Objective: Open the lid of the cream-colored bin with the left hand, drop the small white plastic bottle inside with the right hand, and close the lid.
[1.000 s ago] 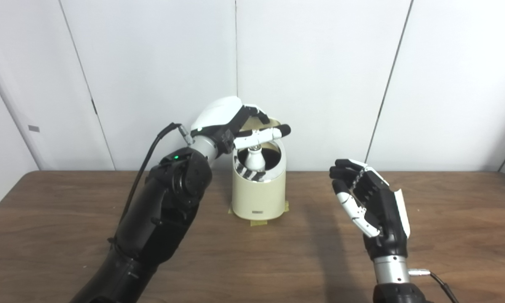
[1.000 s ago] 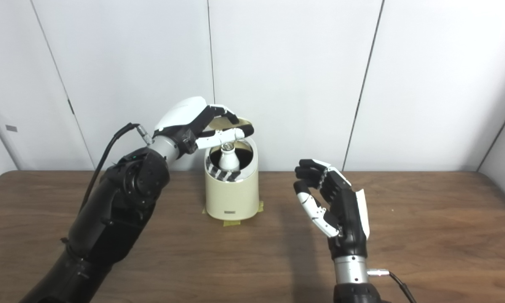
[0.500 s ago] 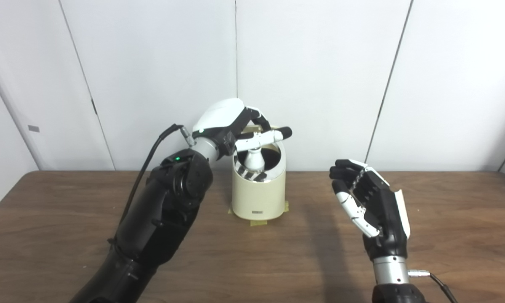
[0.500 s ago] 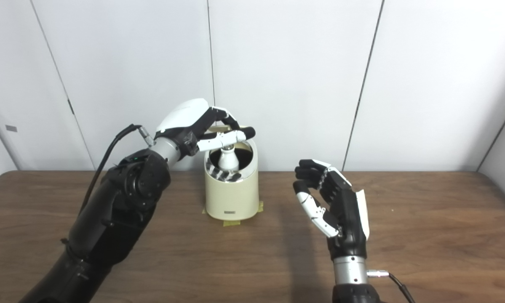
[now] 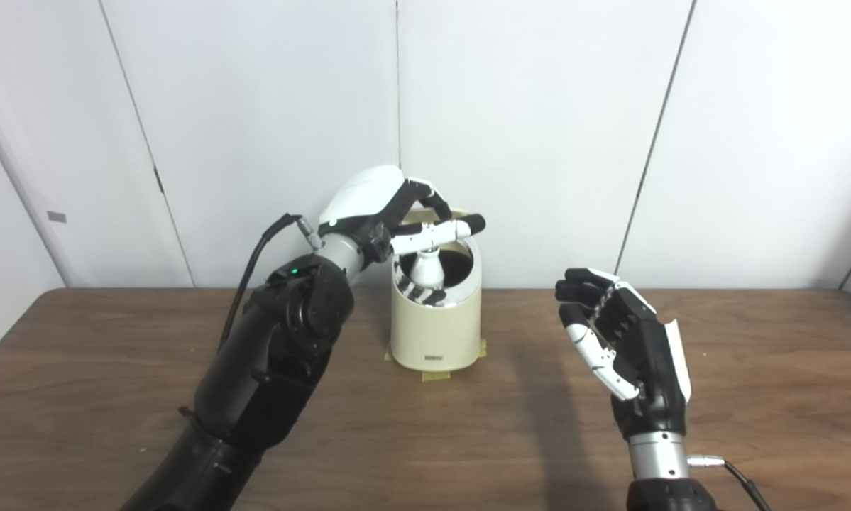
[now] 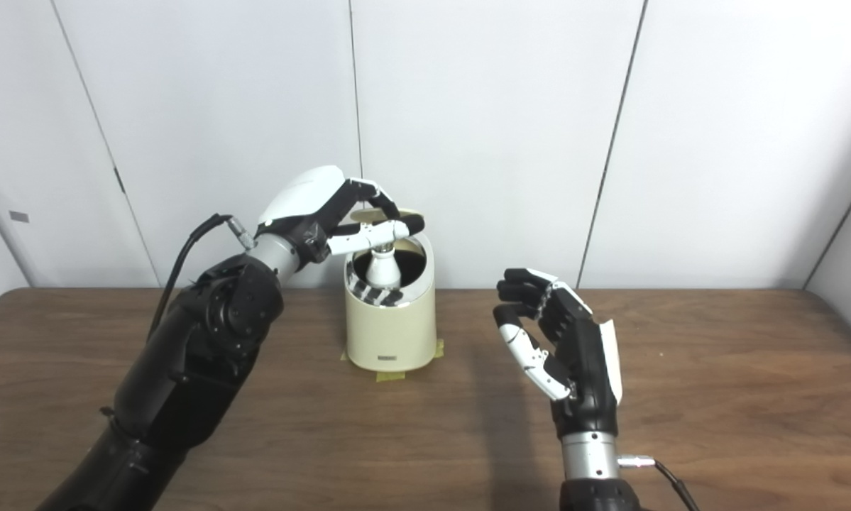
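The cream-colored bin (image 5: 436,333) stands at the back middle of the table. Its lid (image 6: 399,213) is tilted up at the rear, so the mouth is uncovered. The small white plastic bottle (image 5: 425,268) stands upright inside the bin, neck up. My left hand (image 5: 390,206) reaches over the bin from the left. Its fingers curl over the lid's top edge and its thumb lies across the opening beneath, the hand part open. My right hand (image 5: 624,341) hangs upright to the right of the bin, well apart from it. It is open, with its fingers loosely curled and nothing in it.
Yellow tape (image 5: 436,374) shows on the brown wooden table (image 5: 468,440) at the bin's base. White wall panels (image 5: 539,128) rise close behind the bin. A black cable (image 5: 255,248) loops off my left wrist.
My left hand has come down a little and closed slightly, and the lid has tilted lower over the opening. The bottle and my right hand have stayed where they were.
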Tool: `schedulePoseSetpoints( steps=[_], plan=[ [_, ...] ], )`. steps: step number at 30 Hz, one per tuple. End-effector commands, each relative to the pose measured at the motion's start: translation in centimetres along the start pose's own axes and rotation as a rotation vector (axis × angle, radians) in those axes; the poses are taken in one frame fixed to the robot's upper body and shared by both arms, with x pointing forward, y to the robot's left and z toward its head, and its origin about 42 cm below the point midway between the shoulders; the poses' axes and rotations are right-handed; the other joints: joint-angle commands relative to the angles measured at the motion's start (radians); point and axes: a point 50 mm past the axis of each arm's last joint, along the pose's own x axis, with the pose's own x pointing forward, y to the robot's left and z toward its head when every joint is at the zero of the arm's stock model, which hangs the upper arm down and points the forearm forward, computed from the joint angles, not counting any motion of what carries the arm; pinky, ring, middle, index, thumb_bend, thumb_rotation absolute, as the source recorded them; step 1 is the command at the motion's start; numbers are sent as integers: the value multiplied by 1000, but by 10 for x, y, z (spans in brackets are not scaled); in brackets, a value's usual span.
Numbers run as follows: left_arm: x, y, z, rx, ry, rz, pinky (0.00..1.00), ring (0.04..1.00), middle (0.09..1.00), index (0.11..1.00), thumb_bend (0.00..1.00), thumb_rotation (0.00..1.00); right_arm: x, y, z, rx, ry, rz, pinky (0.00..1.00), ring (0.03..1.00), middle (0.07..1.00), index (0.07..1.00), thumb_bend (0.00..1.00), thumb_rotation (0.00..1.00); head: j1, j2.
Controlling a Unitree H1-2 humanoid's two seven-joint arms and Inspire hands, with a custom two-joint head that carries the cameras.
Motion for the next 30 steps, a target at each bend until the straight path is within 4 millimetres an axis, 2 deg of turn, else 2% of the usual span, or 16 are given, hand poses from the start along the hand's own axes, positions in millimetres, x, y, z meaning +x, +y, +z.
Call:
schedulePoseSetpoints(
  steps=[1,2,4,5,6,7,10,18,19,21,22,23,25,30],
  plan=[
    [7,23,11,9,-53,70,1000,819,800,772,708,866,12,2,14,14,-74,-2,618,663,645,655,235,376,-1,0],
    [7,23,11,2,-52,67,1000,814,807,783,709,859,12,2,14,13,-76,-3,618,662,644,655,234,375,-1,0],
    [7,22,10,0,-34,62,902,778,793,803,713,839,12,2,14,10,-80,-1,618,660,643,656,227,369,-2,0],
    [7,22,10,8,-26,59,766,707,746,808,724,843,12,2,15,11,-81,-1,620,661,644,657,224,366,-2,0],
    [6,22,10,20,-20,55,843,722,748,812,729,857,12,2,15,12,-81,-2,624,664,644,658,224,364,-3,1],
    [6,21,9,30,-17,53,936,777,752,815,733,879,12,2,15,13,-81,-2,624,663,641,657,225,360,-3,1],
    [4,19,9,47,-11,40,994,787,730,821,740,921,12,2,16,16,-84,-1,626,661,637,656,227,357,-5,2],
    [2,7,2,11,-4,3,1000,754,761,780,724,929,13,3,17,23,-82,-10,629,659,635,651,223,351,-9,7],
    [2,6,2,7,-6,-3,920,733,755,769,712,924,13,3,17,22,-85,-12,628,657,634,650,224,351,-9,8],
    [2,2,0,-2,-12,-12,964,730,748,755,704,922,14,3,17,16,-90,-12,622,653,629,648,225,352,-11,7],
    [1,1,-1,-3,-13,-16,911,723,744,743,696,914,14,3,17,15,-91,-10,623,657,636,651,227,374,-11,7],
    [0,-1,-1,-3,-11,-18,912,722,742,735,693,915,14,3,18,16,-91,-8,626,659,636,653,231,393,-12,7],
    [-1,-4,-2,-2,-6,-21,982,737,738,730,703,913,14,3,18,19,-91,-6,630,662,639,654,234,411,-13,7],
    [-3,-11,-5,0,-4,-28,1000,753,729,733,706,889,14,3,18,19,-90,-9,630,663,643,656,233,414,-12,7]
  ],
)
